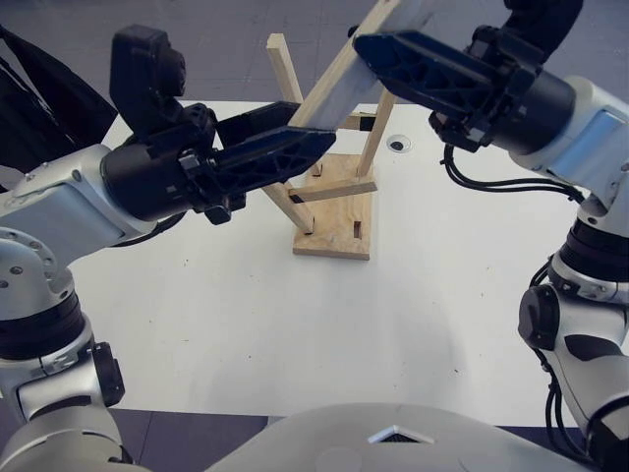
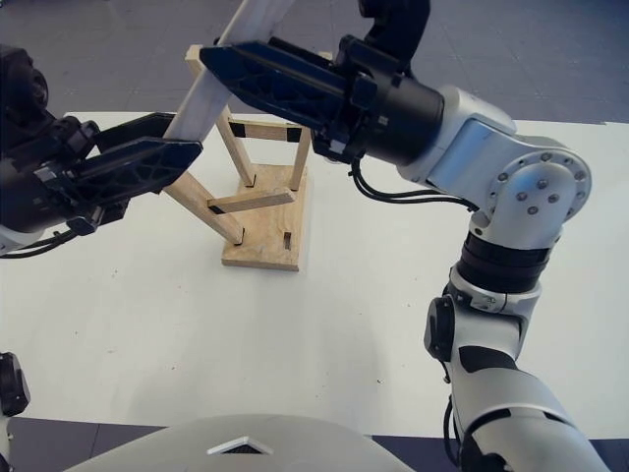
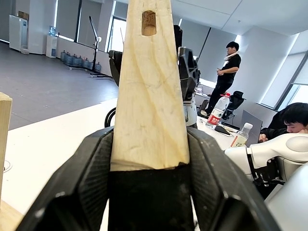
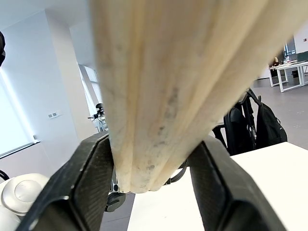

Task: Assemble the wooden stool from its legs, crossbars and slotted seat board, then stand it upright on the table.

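Left gripper (image 1: 316, 130) and right gripper (image 1: 371, 47) are both clamped on the same loose leg (image 1: 339, 79), a pale wood slat with a slot near one end, held slanted in the air. Right below it, the seat board (image 1: 334, 241) lies flat on the white table (image 1: 246, 324), with a few legs and two crossbars (image 1: 334, 189) stuck in, kinda crooked.

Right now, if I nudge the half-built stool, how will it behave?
It probably slides rather than tips: its seat board lies flat on the smooth table. The slotted-in legs likely wobble, since the leaning leg sits well off their line. It looks light, being thin bare wood.
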Robot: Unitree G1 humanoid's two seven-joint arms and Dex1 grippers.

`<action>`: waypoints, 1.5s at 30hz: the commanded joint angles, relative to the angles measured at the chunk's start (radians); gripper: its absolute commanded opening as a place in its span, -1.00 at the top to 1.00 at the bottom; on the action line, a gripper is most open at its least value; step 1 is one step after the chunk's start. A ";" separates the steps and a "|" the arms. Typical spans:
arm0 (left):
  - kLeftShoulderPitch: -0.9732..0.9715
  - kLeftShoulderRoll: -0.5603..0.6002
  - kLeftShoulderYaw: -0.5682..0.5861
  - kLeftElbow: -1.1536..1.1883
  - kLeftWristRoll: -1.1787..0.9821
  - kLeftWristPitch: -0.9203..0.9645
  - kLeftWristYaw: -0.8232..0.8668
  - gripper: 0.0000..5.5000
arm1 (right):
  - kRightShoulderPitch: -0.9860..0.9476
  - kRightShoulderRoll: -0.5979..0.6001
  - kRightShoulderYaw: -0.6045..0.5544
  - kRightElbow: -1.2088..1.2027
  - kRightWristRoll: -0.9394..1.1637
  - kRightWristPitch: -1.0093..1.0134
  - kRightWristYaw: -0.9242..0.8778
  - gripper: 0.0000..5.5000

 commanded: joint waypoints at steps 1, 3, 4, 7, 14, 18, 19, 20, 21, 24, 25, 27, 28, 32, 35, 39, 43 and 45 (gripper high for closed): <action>0.027 0.037 0.009 -0.002 0.006 0.005 -0.025 0.25 | -0.005 -0.008 -0.017 0.005 0.040 -0.020 -0.011 0.22; 0.036 0.041 0.008 -0.006 0.007 0.002 -0.032 0.25 | -0.006 -0.004 -0.023 0.014 0.063 -0.024 -0.024 0.24; 0.040 0.044 0.007 -0.008 0.006 -0.001 -0.034 0.25 | -0.007 0.002 -0.029 0.020 0.088 -0.029 -0.042 0.24; 0.047 0.049 0.004 -0.009 0.005 -0.011 -0.037 0.25 | -0.008 0.008 -0.034 0.032 0.135 -0.039 -0.084 0.25; 0.043 0.070 0.000 0.011 0.037 -0.021 -0.070 0.25 | 0.000 -0.001 -0.023 0.035 0.139 -0.046 -0.110 0.26; 0.029 0.061 0.012 0.007 0.034 -0.044 -0.090 -0.03 | 0.006 -0.012 -0.013 0.025 0.125 -0.048 -0.097 0.26; 0.031 0.062 0.015 0.006 0.035 -0.044 -0.096 -0.10 | 0.007 -0.016 -0.010 0.024 0.123 -0.050 -0.093 0.26; 0.034 0.066 0.019 0.009 0.040 -0.043 -0.104 -0.13 | 0.008 -0.020 -0.007 0.022 0.118 -0.051 -0.089 0.26; 0.039 0.070 0.025 0.012 0.044 -0.041 -0.114 -0.22 | 0.009 -0.023 -0.004 0.020 0.113 -0.052 -0.085 0.26; 0.081 0.123 0.087 0.033 0.046 -0.013 -0.179 -0.24 | 0.008 -0.048 -0.008 0.028 0.071 -0.061 -0.068 0.26; 0.100 0.145 0.114 0.042 0.061 -0.007 -0.205 -0.24 | 0.002 -0.059 -0.016 0.039 0.057 -0.067 -0.061 0.26; 0.140 0.189 0.185 0.096 0.123 -0.009 -0.250 -0.24 | -0.018 -0.092 -0.053 0.072 0.037 -0.087 -0.053 0.26; 0.151 0.202 0.206 0.121 0.149 -0.013 -0.269 -0.24 | -0.027 -0.107 -0.072 0.085 0.037 -0.094 -0.057 0.26; 0.263 0.228 0.186 0.117 0.311 -0.021 -0.355 -0.24 | -0.036 -0.208 -0.128 0.097 0.001 -0.102 -0.042 0.26; 0.458 0.257 0.041 0.059 0.614 -0.126 -0.429 -0.24 | 0.003 -0.343 -0.120 0.124 -0.133 -0.114 0.076 0.26; 0.498 0.179 -0.190 0.182 1.003 -0.305 -0.335 -0.24 | 0.171 -0.457 0.014 0.110 -0.403 -0.236 0.312 0.26; 0.390 0.029 -0.362 0.281 1.225 -0.397 -0.234 -0.24 | 0.256 -0.390 0.199 0.167 -0.634 -0.407 0.435 0.26; 0.357 -0.020 -0.428 0.309 1.302 -0.424 -0.220 -0.24 | 0.268 -0.338 0.268 0.209 -0.720 -0.478 0.468 0.26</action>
